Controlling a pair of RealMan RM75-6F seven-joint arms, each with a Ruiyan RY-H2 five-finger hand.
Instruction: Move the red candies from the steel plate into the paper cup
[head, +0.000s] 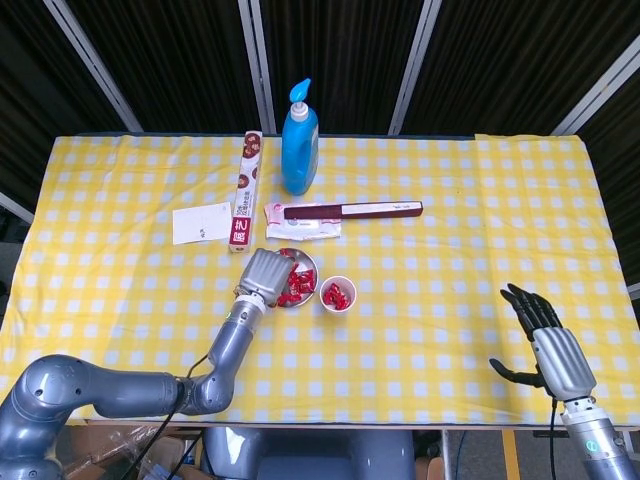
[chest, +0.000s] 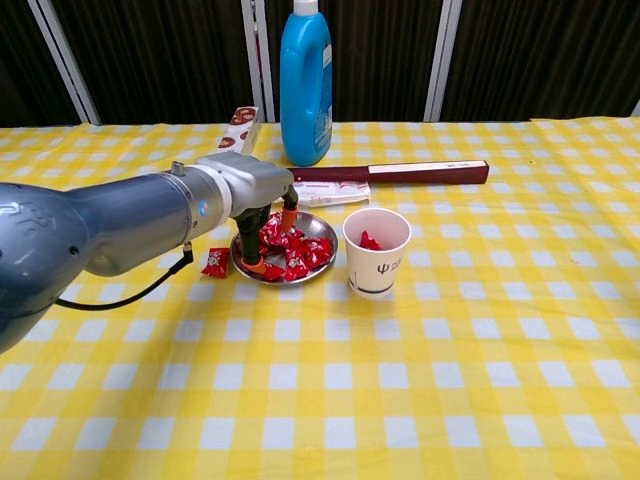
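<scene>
Red candies (chest: 296, 252) heaped on steel plate (chest: 330, 228); left hand (chest: 262, 195) fingers (chest: 289, 207) among them, grasp unclear.

Glossy grey-blue arms; silver left hand (chest: 252, 190) — orange fingertips; black cable.

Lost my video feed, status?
Left robot hand down in plate, on candies. Right robot hand open, idle. Cup unblocked.
</scene>
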